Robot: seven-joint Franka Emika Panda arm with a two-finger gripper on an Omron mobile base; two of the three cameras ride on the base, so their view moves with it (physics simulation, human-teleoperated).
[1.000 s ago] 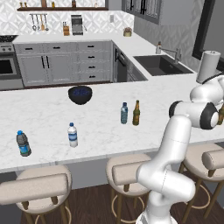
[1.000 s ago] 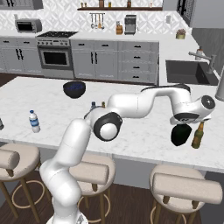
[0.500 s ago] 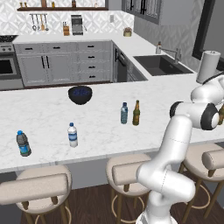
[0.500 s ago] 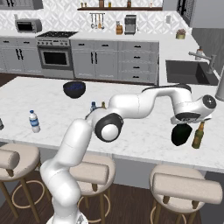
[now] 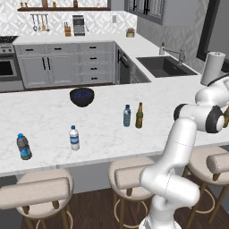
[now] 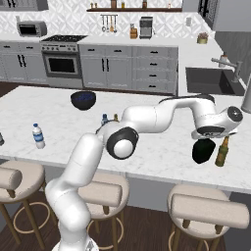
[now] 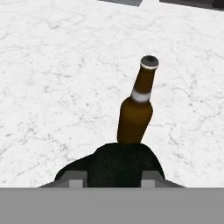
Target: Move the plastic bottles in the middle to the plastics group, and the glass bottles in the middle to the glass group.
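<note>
At the counter's right end, the gripper (image 7: 113, 177) is clamped on the black bottle (image 6: 203, 151), resting beside an amber bottle (image 6: 222, 151) at its three o'clock, so glass joins glass.

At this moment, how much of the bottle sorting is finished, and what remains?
Nothing looks finished. In hand: the fingers are shut on the squat black bottle, beside an amber glass bottle at the counter's right end; whether it rests on the counter is unclear. Left: the grey-blue water bottle and slim brown bottle stand mid-counter, far from the two plastic bottles at the left.
</note>
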